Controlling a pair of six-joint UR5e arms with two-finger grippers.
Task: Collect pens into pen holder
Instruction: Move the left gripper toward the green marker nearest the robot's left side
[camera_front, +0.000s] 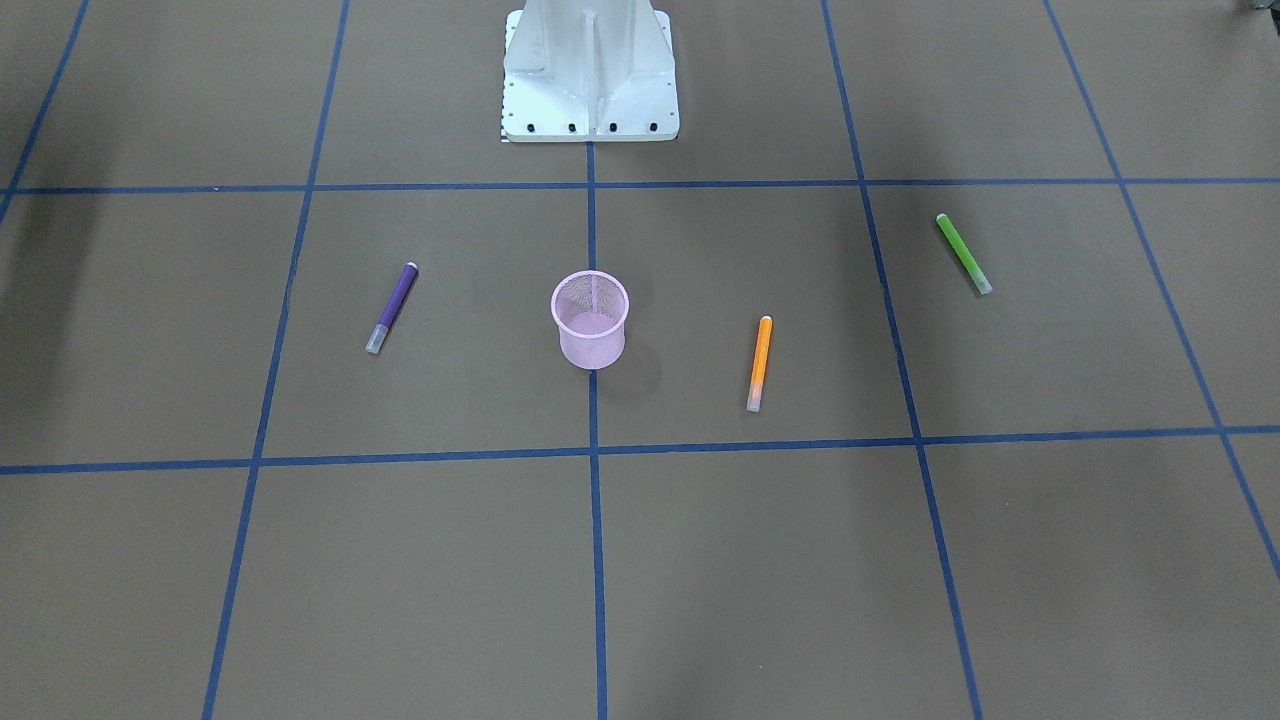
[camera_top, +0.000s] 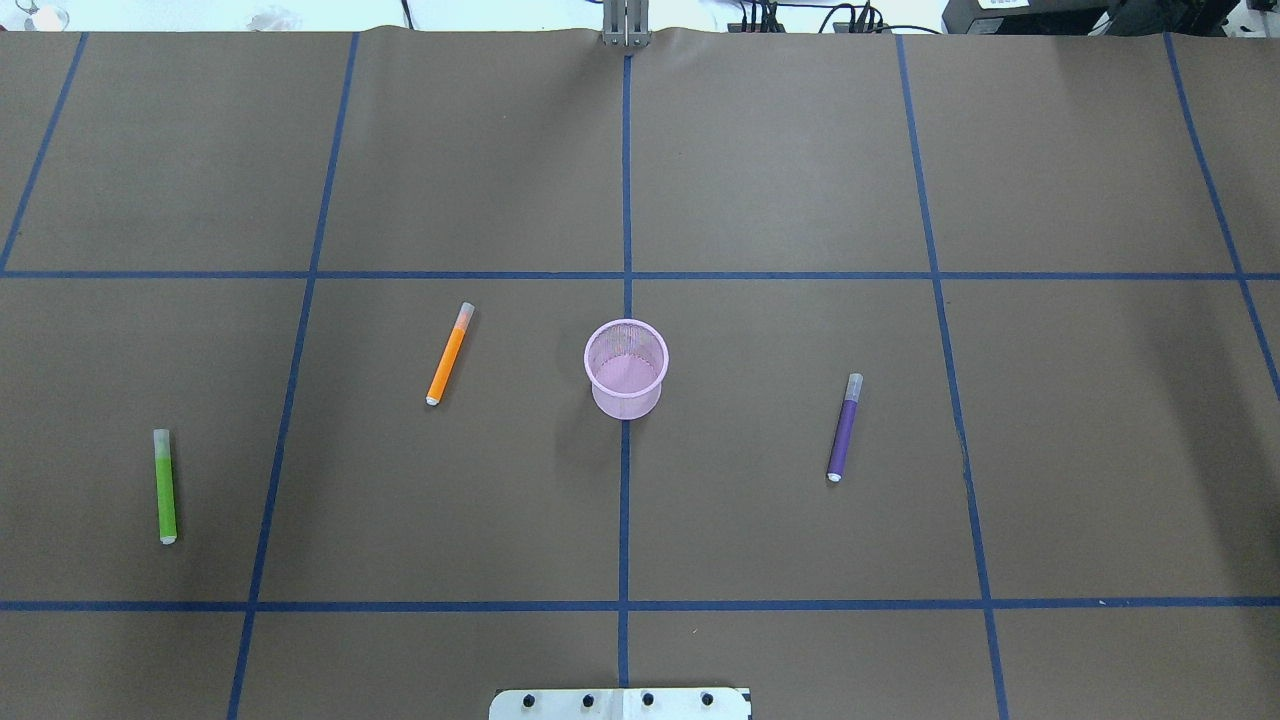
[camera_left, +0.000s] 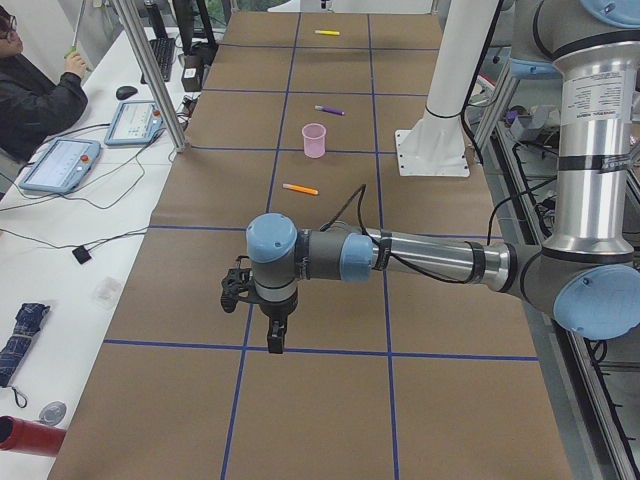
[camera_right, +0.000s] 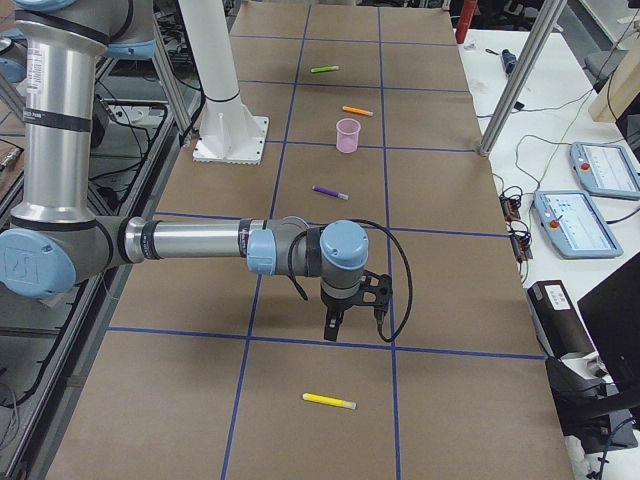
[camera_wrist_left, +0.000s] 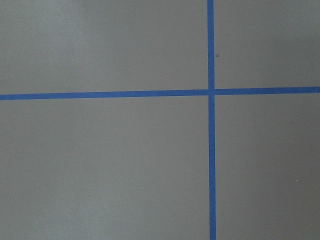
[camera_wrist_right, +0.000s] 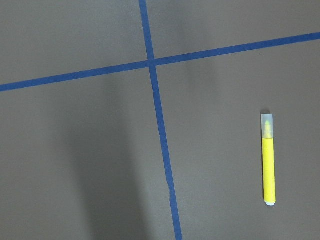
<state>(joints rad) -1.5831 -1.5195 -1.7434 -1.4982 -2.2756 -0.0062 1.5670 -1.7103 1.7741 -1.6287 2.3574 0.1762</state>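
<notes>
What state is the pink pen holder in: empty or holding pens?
Empty: the pen holder shows bare mesh inside, no pen above its rim.

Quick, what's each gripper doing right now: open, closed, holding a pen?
Left gripper: holding no pen; open or closed cannot be told, it shows only in a side view.
Right gripper: holding no pen; open or closed cannot be told, it shows only in a side view.
</notes>
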